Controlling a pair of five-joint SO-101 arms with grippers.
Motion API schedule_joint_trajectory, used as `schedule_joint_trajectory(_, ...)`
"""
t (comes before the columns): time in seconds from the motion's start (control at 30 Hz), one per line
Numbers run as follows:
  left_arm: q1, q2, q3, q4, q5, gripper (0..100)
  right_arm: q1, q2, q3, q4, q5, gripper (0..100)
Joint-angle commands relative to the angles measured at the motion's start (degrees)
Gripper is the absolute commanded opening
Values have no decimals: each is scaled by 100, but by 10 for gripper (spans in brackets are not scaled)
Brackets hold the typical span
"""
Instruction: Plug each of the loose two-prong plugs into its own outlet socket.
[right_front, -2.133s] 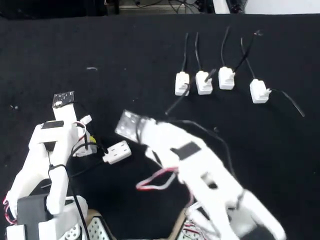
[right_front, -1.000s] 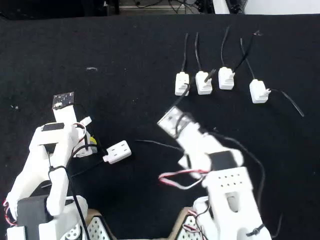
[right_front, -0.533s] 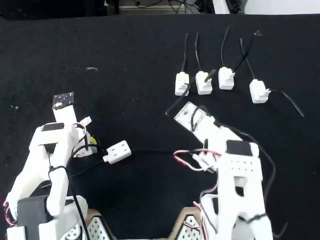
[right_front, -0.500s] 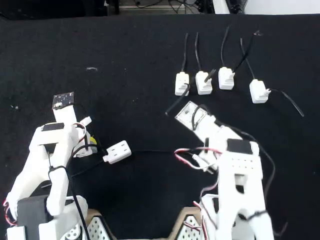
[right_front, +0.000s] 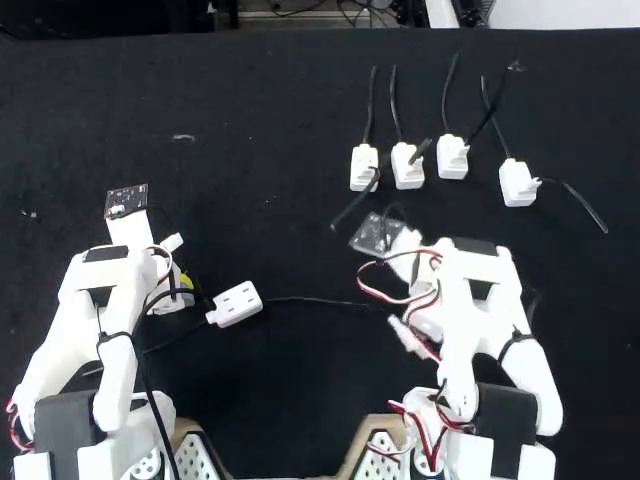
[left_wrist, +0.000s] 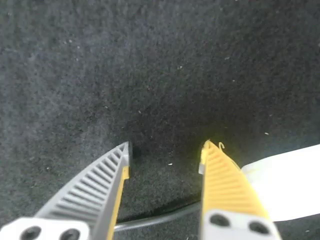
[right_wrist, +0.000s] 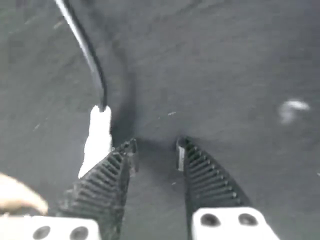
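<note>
Four white plugs (right_front: 408, 166) with black cords sit in a row, upper right; a white outlet socket (right_front: 235, 303) lies tilted, lower left.

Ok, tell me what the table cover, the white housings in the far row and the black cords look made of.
Table cover: black felt or a similar matte cloth; fuzzy nap holding pale lint.
White housings: likely hard moulded plastic; smooth and crisp-edged.
Cords: probably a rubber or vinyl jacket; black, with a slight sheen along the curve.
</note>
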Motion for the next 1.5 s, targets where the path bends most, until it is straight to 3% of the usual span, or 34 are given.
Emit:
schedule_joint_trajectory(0.0,-31,-105,-4,-79,18,230,-264,-251,-57,545,246,120)
schedule_joint_trajectory(0.2,-57,-105,4,-79,18,230,-1125,-822,295,607,167,120)
schedule_joint_trajectory(0.47,-57,-105,4,-79,18,230,-1556,-2097,312,888,-1134,120)
schedule_joint_trajectory(0.73,-57,-105,4,-79,18,230,-3771,-2782,426,2365,-1090,122)
schedule_joint_trajectory(0.97,-57,-105,13,-70,18,230,-4457,-2352,514,2127,-897,252)
schedule_joint_trajectory(1.17,-57,-105,13,-70,18,230,-4703,-1411,796,1459,-642,237)
schedule_joint_trajectory(1.47,-57,-105,13,-70,18,230,-4695,-382,1095,88,-1011,206)
